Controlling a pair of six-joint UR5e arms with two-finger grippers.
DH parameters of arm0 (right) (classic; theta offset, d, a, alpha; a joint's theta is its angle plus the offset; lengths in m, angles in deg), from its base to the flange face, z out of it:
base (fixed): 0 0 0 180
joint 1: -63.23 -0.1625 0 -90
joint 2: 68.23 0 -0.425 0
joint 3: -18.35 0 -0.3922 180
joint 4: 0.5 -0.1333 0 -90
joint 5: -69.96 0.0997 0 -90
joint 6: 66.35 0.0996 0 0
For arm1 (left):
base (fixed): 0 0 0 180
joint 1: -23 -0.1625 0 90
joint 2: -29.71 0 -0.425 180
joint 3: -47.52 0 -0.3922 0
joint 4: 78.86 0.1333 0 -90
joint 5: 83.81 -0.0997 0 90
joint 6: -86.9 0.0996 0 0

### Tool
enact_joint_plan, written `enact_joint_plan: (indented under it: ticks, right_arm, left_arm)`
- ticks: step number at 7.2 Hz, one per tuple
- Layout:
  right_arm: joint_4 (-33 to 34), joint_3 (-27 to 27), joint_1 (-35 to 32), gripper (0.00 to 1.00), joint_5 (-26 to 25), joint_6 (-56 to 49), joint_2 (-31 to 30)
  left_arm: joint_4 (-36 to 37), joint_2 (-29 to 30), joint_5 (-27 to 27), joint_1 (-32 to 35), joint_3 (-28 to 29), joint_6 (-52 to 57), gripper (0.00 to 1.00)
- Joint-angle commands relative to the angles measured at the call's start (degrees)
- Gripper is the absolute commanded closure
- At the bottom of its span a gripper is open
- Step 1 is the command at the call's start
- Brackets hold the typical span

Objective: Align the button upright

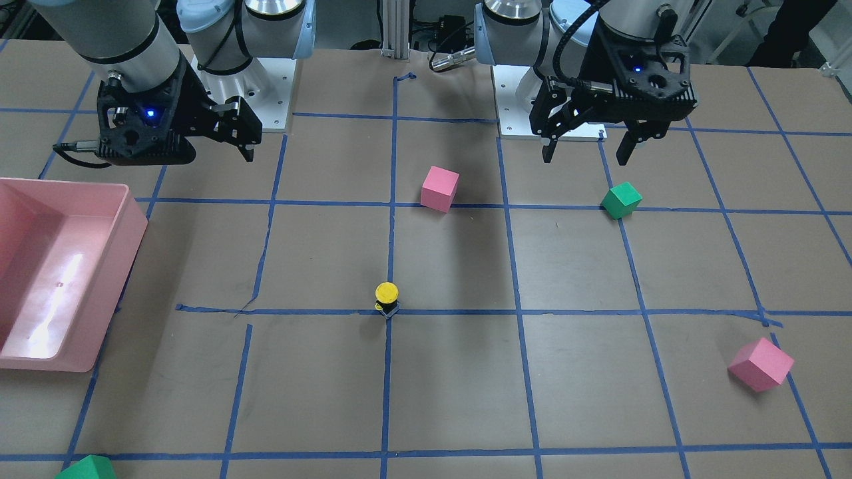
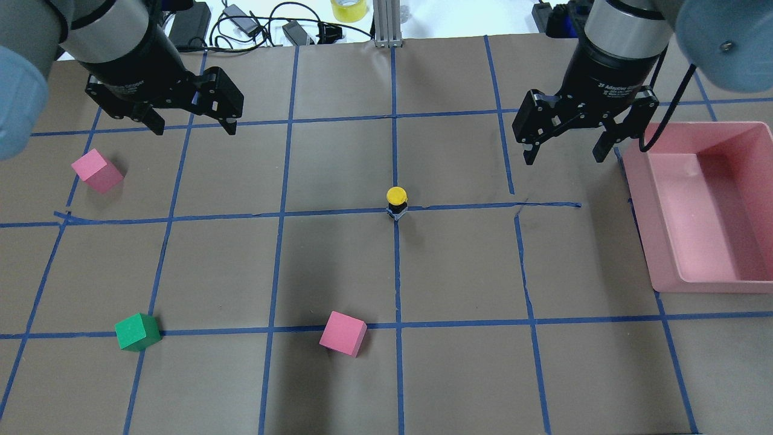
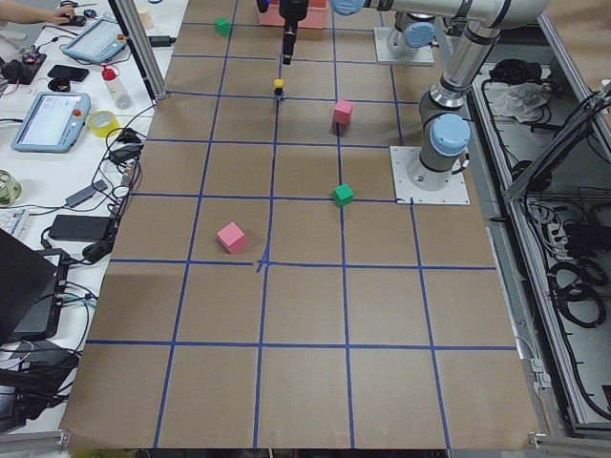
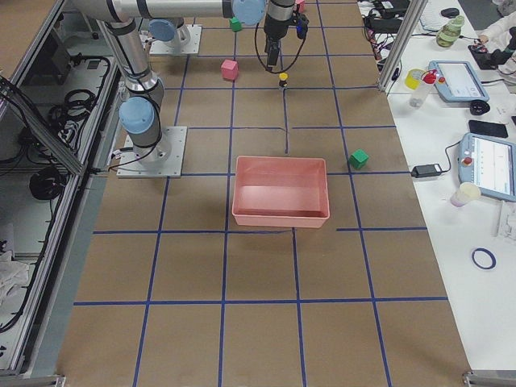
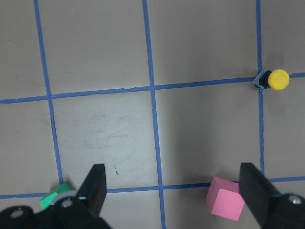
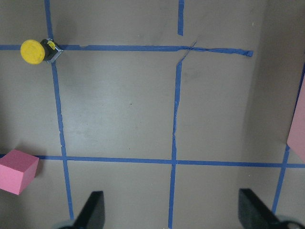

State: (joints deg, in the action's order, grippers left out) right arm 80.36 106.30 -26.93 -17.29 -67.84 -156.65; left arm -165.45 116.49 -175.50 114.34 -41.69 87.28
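Looking from the front, I see the button (image 1: 387,297) standing upright, yellow cap up, on a crossing of the blue tape (image 1: 466,311) mid-table, well apart from both arms. Overhead, my left gripper (image 2: 194,129) and right gripper (image 2: 563,158) hang with fingers spread, grasping nothing. On the left wrist camera, the button sits far right and a pink cube (image 5: 225,198) lies near.

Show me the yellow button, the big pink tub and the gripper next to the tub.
Button (image 2: 397,195), overhead view, on its yellow cap.
Pink tub (image 2: 706,280), overhead view, on its near wall.
Right gripper (image 2: 563,158), overhead view, midway between its open fingertips.
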Motion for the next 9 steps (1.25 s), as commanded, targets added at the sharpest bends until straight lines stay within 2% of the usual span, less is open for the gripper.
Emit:
enact_joint_plan:
  ticks: [1,7,9]
  right_arm:
    - [0.00,0.38,-0.01,0.00,-0.02,-0.09,0.00]
    - [0.00,0.30,0.07,0.00,-0.20,0.09,-0.09]
    - [-0.09,-2.15,0.07,0.00,-5.70,0.09,-0.18]
  left_arm:
    - [0.01,-0.55,-0.85,-0.19,-0.26,0.15,0.00]
    - [-0.16,-1.26,-0.51,-0.28,-0.79,0.24,0.00]
    - [-0.16,-1.35,-0.51,-0.28,-0.88,0.24,0.00]
